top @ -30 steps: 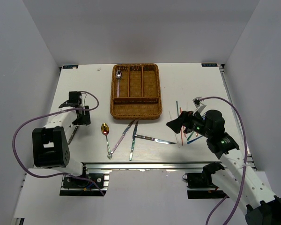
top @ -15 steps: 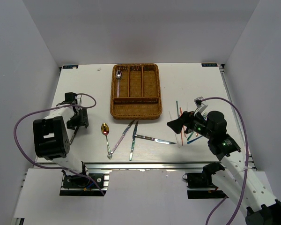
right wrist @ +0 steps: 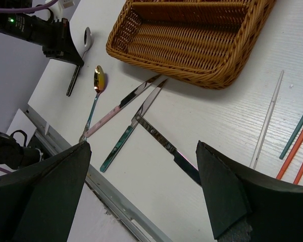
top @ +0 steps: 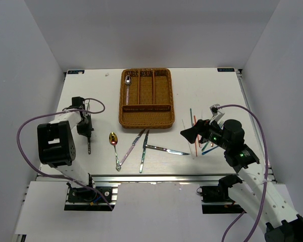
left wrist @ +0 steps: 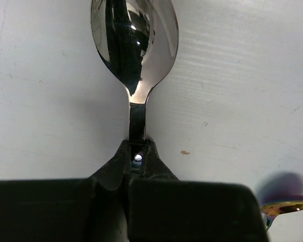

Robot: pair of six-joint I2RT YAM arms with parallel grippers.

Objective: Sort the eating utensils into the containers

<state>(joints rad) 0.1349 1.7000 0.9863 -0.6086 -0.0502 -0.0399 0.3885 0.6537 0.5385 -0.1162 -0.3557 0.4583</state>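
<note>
Clamping a silver spoon (left wrist: 134,40) left of the wicker tray (top: 146,122), the left gripper (left wrist: 137,153) should lift it next; the right gripper (right wrist: 142,151) has its jaws apart.

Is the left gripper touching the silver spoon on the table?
Touching. The left wrist view shows the left gripper pinching the handle of the silver spoon below its bowl.

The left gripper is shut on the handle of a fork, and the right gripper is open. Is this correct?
Not quite. The left gripper is shut on the handle of a silver spoon, not a fork; the left wrist view shows its rounded bowl. The right gripper is open, as you say.
</note>
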